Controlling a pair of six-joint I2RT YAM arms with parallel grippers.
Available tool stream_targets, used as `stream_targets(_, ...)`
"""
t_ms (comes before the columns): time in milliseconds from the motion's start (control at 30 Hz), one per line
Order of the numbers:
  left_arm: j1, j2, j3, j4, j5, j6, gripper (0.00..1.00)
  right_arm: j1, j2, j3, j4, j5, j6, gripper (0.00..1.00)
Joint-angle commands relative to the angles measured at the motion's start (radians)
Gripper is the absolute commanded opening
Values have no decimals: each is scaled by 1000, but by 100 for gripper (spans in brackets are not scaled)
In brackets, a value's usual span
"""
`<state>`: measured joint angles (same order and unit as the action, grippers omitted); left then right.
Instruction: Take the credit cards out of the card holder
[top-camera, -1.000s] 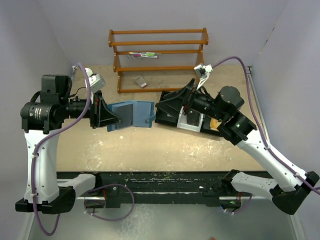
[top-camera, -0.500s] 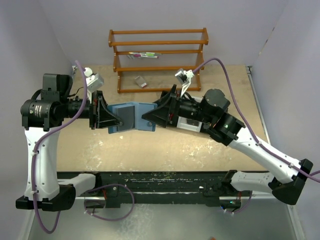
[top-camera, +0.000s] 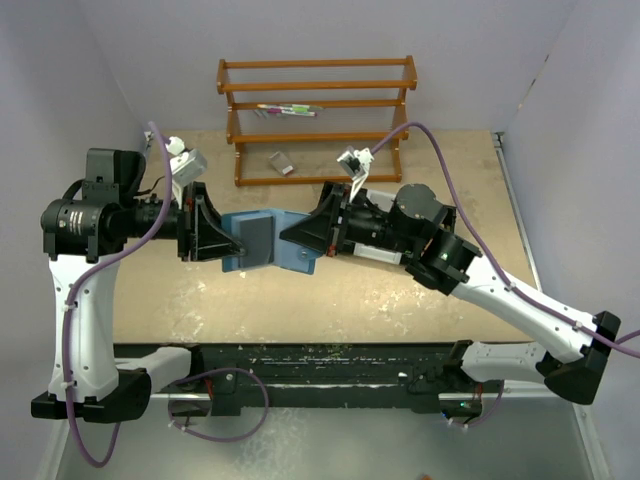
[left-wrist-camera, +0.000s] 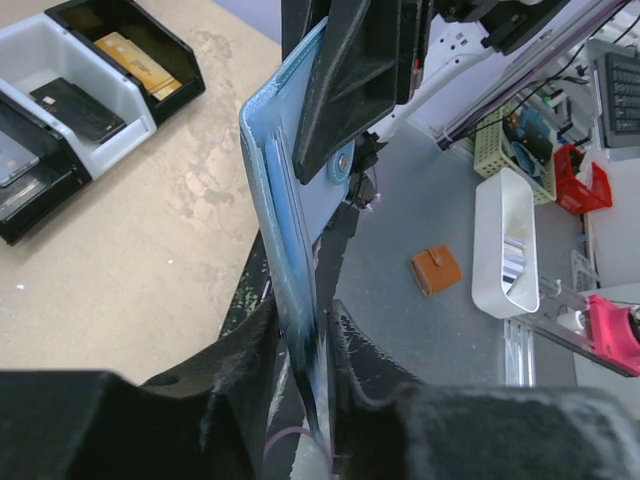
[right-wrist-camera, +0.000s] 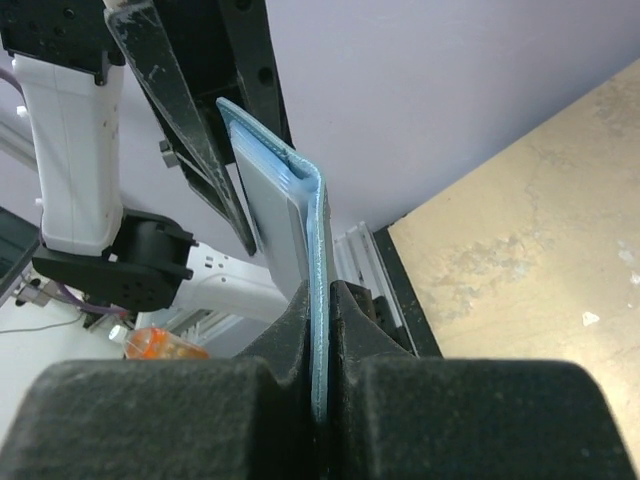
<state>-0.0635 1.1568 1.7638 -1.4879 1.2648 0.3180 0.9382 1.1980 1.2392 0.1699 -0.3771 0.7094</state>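
The teal-blue card holder (top-camera: 298, 258) hangs in the air above the table, between my two grippers. My left gripper (top-camera: 230, 243) is shut on its left edge, with the leather pinched edge-on between the fingers (left-wrist-camera: 245, 330). From the right, my right gripper (top-camera: 290, 240) is shut on the other flap (right-wrist-camera: 320, 300). A grey credit card (top-camera: 256, 238) sits in a pocket of the card holder (right-wrist-camera: 318, 200), and its face (right-wrist-camera: 275, 225) shows in the right wrist view. Another dark credit card (left-wrist-camera: 75, 105) lies in the white bin of the tray.
The black three-compartment tray (left-wrist-camera: 25, 215) lies on the table under the right arm and holds an orange-brown item (left-wrist-camera: 135, 60). A wooden rack (top-camera: 318, 100) stands at the back, with a small grey object (top-camera: 282, 163) in front of it.
My right gripper has moved a little left at the card holder and shut on its right flap. The left gripper has stayed on the holder's left edge.
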Motion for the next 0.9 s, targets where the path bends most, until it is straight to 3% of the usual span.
stream_targets(0,-4,-6,37,-16,80,48,34,1,-87,-45,76,49,38,0)
stream_targets(100,-4,-6,38,-27,97,60,38,1,-103,-61,91,32,41,0)
stream_targets(333,-4,-4,41,-58,131,93,38,0,-126,-80,129,10,45,0)
stream_targets(867,-4,-6,58,-57,139,103,17,1,-137,-86,158,-82,39,0)
